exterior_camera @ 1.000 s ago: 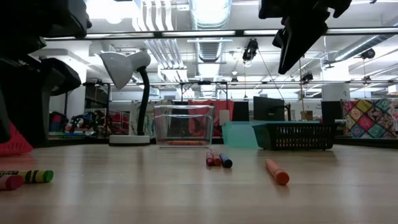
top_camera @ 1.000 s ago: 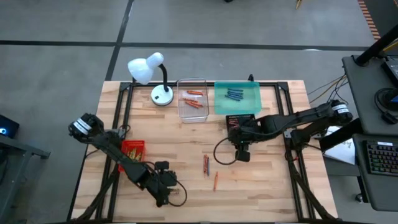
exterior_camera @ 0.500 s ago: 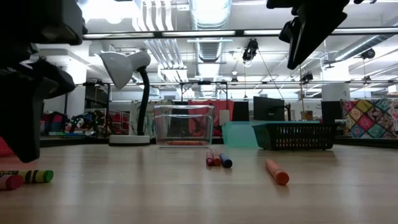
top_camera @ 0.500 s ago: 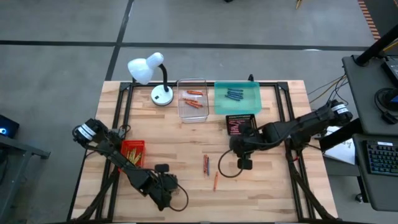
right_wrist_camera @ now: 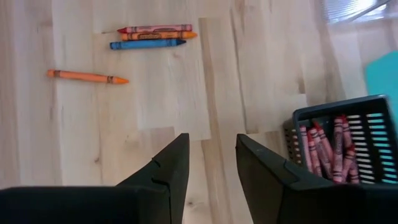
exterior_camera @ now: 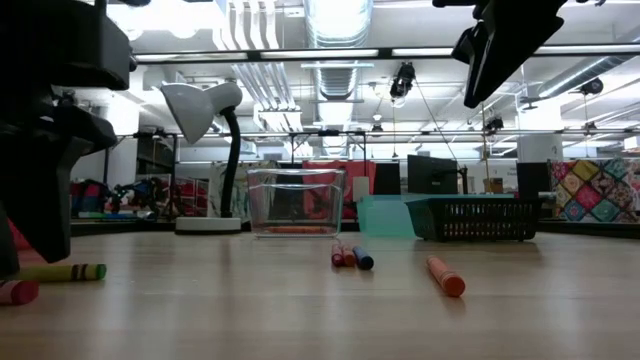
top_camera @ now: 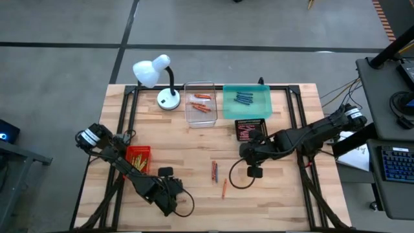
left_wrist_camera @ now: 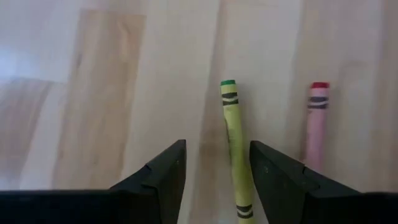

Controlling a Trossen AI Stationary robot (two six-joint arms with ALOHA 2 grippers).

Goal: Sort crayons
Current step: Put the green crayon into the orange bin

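Near the table's front left, my left gripper (left_wrist_camera: 216, 152) stands open low over a yellow crayon (left_wrist_camera: 234, 146), which lies flat with its near end between the fingers. Beside it lies a pink-red crayon (left_wrist_camera: 316, 121). My right gripper (right_wrist_camera: 211, 149) hangs open and empty above the table's middle, right of a red, an orange and a blue crayon (right_wrist_camera: 151, 36) lying side by side and a lone orange crayon (right_wrist_camera: 87, 76). In the high view the left gripper (top_camera: 171, 199) hides its two crayons. My left gripper's fingers slant down from above, one on each side of the yellow crayon's near end (left_wrist_camera: 244, 208). That end lies close along the inner side of one finger (left_wrist_camera: 277, 186). I cannot tell whether they touch. The crayon rests flat on the table.
At the back stand a white desk lamp (top_camera: 158, 81), a clear tray (top_camera: 200, 115) with orange crayons and a teal tray (top_camera: 264, 110) with blue ones. A black basket (top_camera: 250, 122) holds red crayons, and a red tray (top_camera: 138, 157) sits at the left.
My right gripper has swung from over the black basket toward the table's near edge, still open. My left gripper has sunk a little and tipped steeper. The yellow crayon has shifted a little on the table and still lies crosswise in the low view.
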